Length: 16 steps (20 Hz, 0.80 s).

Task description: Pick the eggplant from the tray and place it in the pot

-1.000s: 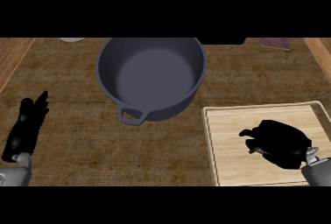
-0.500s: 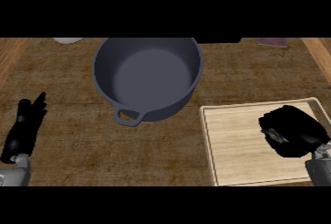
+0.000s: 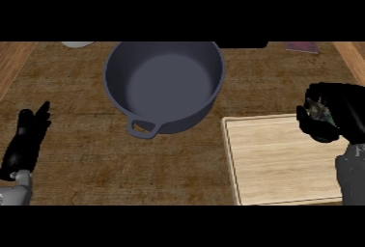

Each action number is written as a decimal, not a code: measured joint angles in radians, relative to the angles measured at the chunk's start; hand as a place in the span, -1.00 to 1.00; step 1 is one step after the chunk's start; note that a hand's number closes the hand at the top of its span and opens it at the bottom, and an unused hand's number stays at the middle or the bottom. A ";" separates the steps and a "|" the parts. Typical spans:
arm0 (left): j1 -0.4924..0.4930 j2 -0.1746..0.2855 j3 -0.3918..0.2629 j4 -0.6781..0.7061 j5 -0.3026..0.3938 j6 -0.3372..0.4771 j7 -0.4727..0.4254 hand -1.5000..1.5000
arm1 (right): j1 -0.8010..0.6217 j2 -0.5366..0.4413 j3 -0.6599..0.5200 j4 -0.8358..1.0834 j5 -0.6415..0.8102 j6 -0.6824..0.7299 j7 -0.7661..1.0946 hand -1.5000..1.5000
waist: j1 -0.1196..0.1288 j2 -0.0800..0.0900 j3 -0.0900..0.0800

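Note:
The big grey pot (image 3: 164, 82) stands at the middle back of the counter, its loop handle (image 3: 143, 129) towards me, and nothing shows inside it. At the front right lies the pale wooden tray (image 3: 285, 164), its surface bare. My right hand (image 3: 336, 116) hangs over the tray's far right corner, fingers curled round a dark eggplant (image 3: 318, 110). Only a small mottled patch of the eggplant shows between the fingers. My left hand (image 3: 28, 140) rests open near the left edge, fingers pointing away from me.
A white dish (image 3: 77, 44), a dark object (image 3: 242, 45) and a pinkish item (image 3: 303, 46) lie along the back edge. Wooden strips (image 3: 14, 62) border the brown counter mat on both sides.
My right hand closed on the eggplant at the tray's middle and lifted it up and to the right, off the tray's surface. The left hand stayed put.

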 measured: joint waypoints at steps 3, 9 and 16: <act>0.015 0.002 0.000 -0.014 0.000 -0.004 0.004 0.00 | -0.048 0.054 -0.020 -0.118 -0.068 -0.005 0.026 1.00 | 0.001 -0.003 0.000; -0.002 -0.004 -0.001 -0.022 -0.005 -0.011 0.027 0.00 | -0.187 0.121 0.005 -0.289 -0.127 0.026 0.128 1.00 | 0.008 0.000 0.000; -0.016 -0.026 -0.002 0.007 -0.023 -0.011 0.003 0.00 | -0.456 0.176 0.090 -0.282 -0.142 0.178 0.346 1.00 | 0.016 0.003 -0.001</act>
